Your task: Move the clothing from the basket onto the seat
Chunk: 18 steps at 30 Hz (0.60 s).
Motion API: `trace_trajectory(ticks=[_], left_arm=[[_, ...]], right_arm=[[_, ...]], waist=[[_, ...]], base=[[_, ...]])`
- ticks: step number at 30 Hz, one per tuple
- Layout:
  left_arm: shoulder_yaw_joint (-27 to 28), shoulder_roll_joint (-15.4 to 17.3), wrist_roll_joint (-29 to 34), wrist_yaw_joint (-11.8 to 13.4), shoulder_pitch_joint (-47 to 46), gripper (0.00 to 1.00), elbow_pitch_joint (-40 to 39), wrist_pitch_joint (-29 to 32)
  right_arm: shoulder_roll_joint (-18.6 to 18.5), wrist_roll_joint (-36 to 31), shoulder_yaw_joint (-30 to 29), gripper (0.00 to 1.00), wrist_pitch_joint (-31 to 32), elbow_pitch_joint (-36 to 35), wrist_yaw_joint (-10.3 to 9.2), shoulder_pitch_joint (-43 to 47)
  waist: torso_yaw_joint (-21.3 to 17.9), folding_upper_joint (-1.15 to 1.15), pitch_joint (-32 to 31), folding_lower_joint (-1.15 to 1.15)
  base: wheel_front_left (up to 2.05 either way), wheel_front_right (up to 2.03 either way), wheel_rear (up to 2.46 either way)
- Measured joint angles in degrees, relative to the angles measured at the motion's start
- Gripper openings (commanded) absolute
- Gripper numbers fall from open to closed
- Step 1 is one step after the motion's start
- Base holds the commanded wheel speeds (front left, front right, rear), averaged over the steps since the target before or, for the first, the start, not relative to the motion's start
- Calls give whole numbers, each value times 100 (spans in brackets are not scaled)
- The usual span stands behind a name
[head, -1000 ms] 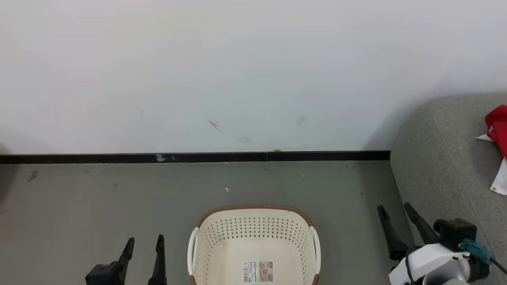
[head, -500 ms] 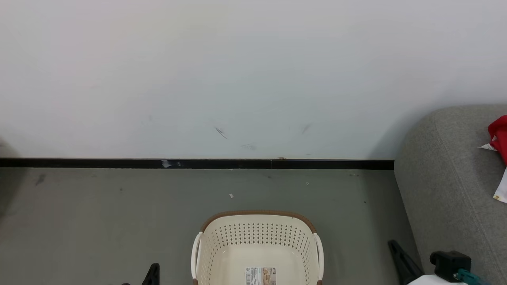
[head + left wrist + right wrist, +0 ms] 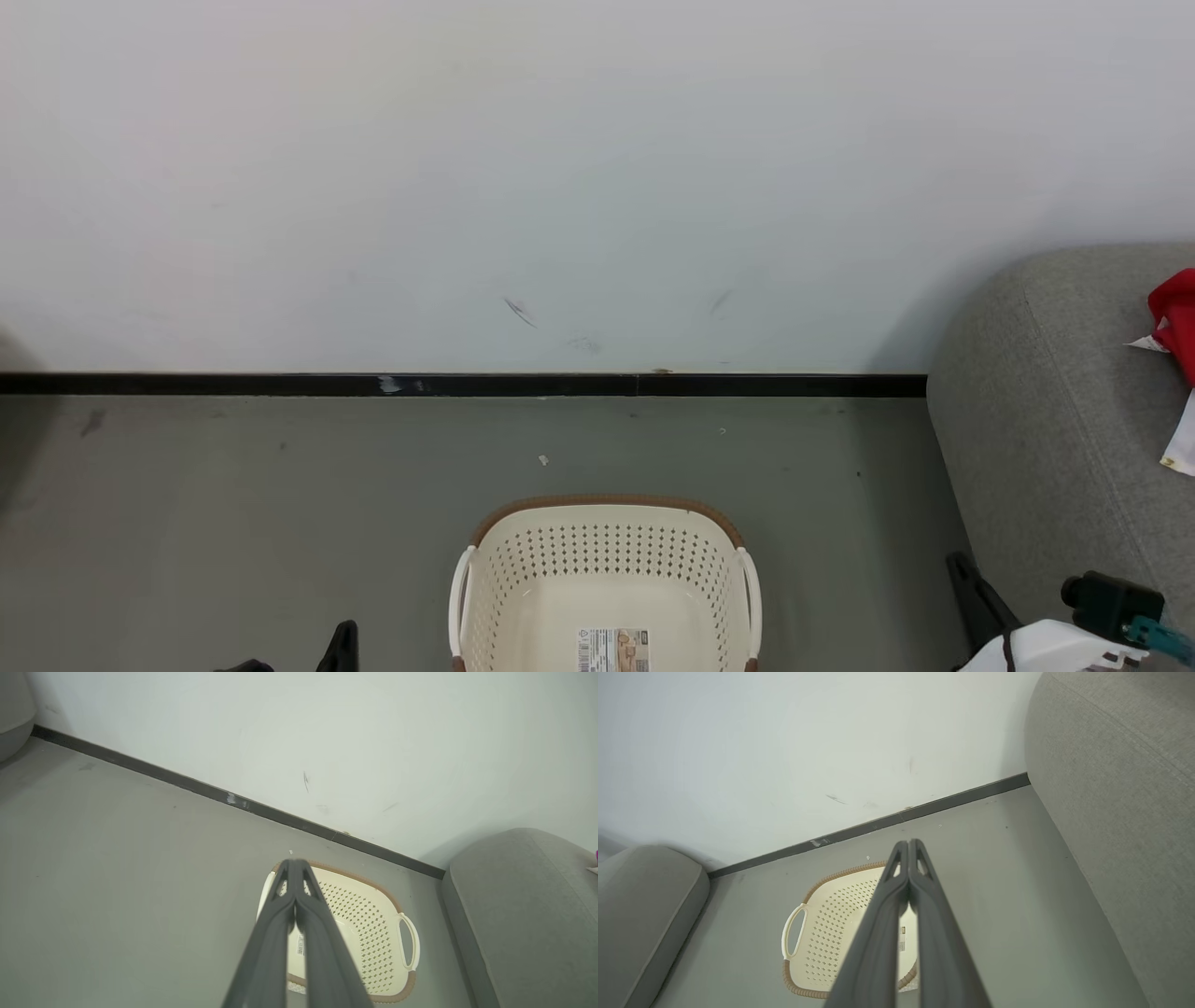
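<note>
Left tool (image 3: 295, 864) and right tool (image 3: 908, 845) clenched, nothing held; red jersey (image 3: 1178, 315) on grey sofa (image 3: 1036, 429), right of laundry basket (image 3: 607, 553).

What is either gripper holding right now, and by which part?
Nothing is held. The left gripper and the right gripper are both shut on nothing, and the jersey lies on the sofa.

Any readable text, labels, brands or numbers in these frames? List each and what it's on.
No text here can be read.
label sticker on the inside bottom of the oval cream plastic laundry basket with a brown woven-look rim: dark print, too small to read.
red and white fabric jersey lying on the grey fabric sofa: no lettering on the part in view.
</note>
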Motion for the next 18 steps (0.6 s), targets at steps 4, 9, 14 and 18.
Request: trace_trajectory(ticks=[4, 9, 14, 18], left_arm=[[89, -10, -263, -54, -14, 0, -1, 68], [209, -16, -570, -110, -21, 0, -7, 182], [294, -31, -822, -207, -53, 0, -23, 257], [388, -38, -1081, -257, -107, 0, -46, 341]], right_arm=[[0, 314, -54, 0, 140, -2, 0, -48], [0, 706, -99, 0, 276, -13, 0, -73], [0, 1043, -144, 0, 378, -37, 0, -76], [0, 1363, -183, 0, 488, -85, 0, -81]], waist=[[-27, 0, 6, 7], [-72, 0, 15, 27], [-111, 0, 18, 48], [-150, 0, 16, 69]], base=[[0, 0, 0], [0, 0, 0], [0, 0, 0], [0, 0, 0]])
